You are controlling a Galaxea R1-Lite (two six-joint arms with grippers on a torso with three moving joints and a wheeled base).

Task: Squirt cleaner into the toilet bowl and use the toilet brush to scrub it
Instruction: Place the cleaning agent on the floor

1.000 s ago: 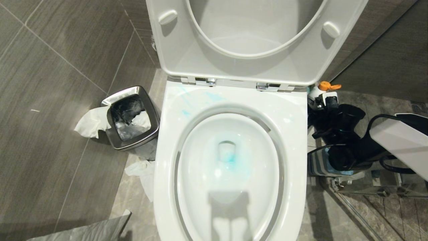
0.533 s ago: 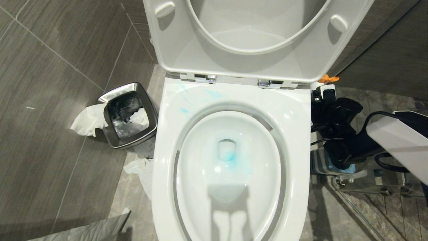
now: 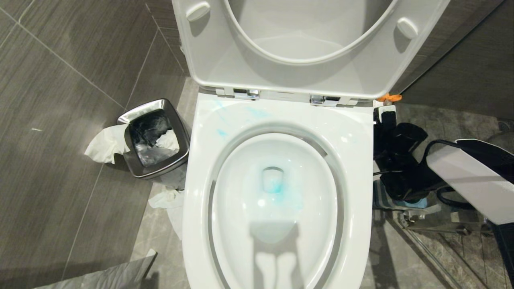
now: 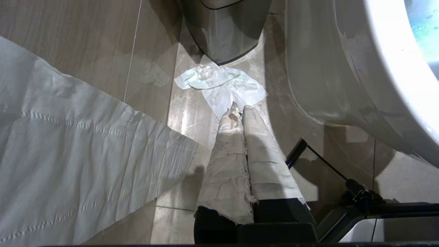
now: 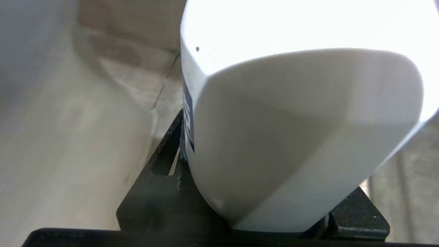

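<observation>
Right gripper [image 3: 387,120] – clamped on white bottle [image 5: 291,120] | sunk lower beside toilet bowl [image 3: 361,168] – bottle's white body nearly hidden

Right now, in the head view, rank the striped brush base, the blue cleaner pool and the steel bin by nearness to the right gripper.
1. Striped brush base, just below the right gripper holding the white bottle.
2. Blue cleaner pool, mid-bowl.
3. Steel bin, far side of the toilet, left.
</observation>
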